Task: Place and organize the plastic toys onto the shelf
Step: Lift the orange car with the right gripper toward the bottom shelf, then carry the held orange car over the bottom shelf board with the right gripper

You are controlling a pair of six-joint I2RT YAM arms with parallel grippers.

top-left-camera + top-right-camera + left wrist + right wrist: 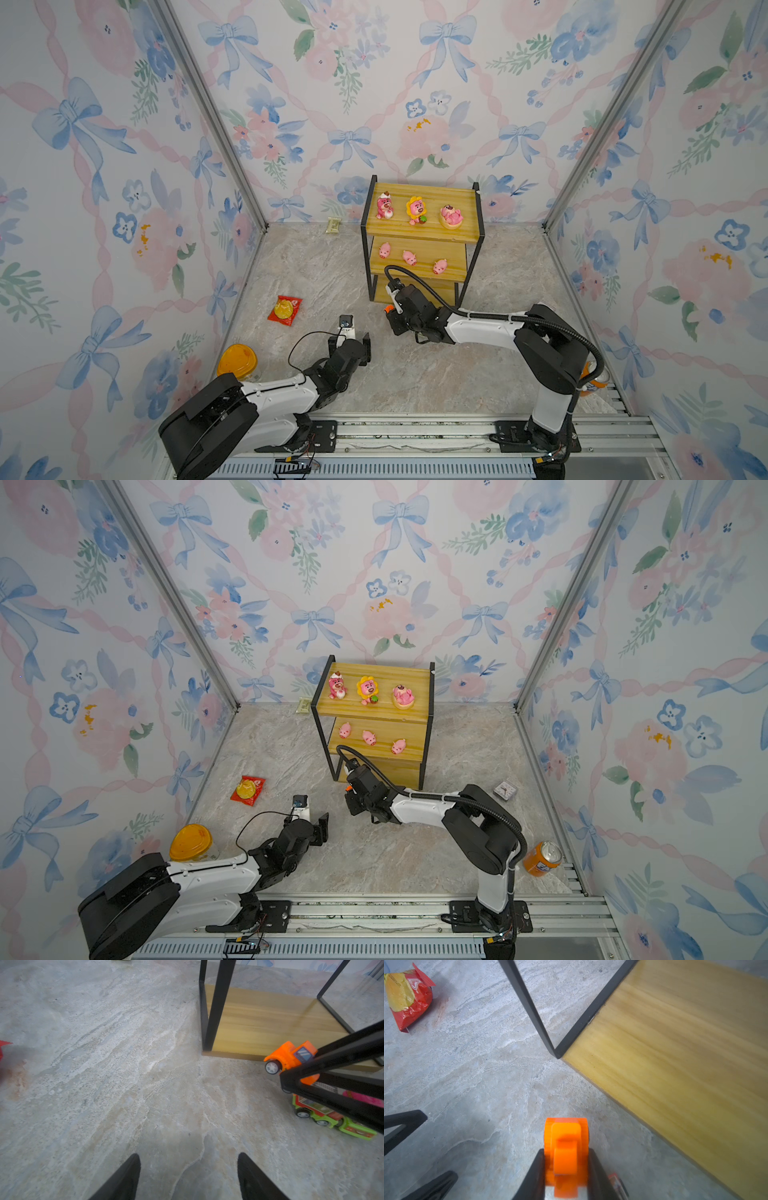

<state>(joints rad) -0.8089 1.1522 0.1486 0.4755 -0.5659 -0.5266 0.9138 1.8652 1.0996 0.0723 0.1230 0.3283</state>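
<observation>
The plastic toys were mostly sorted: in both top views three bears stood on the top board of the shelf and three pigs sat in a row on the middle one, while the bottom board lay bare. The orange car was off the bench, pinched by its sides in the right hand with one end sticking out past the fingertips, low and just in front of the shelf's front left corner. A green car sat on the bench near that hand, outside the shelf; a pink thing beside it was too hidden to name. The left hand hung over bare bench with its fingers spread and nothing between them. The step in hand looked to be setting the orange car on the bottom board. To do it well, I judged, the right hand should enter through the open front, inside the black corner post and under the middle board, and carry the car until all its wheels were over wood, not the lip. Setting it toward one end would leave room for the other cars in a row, like the tiers above. The fingers should part only once the wheels touched down, since a car let go early could roll off the edge.
</observation>
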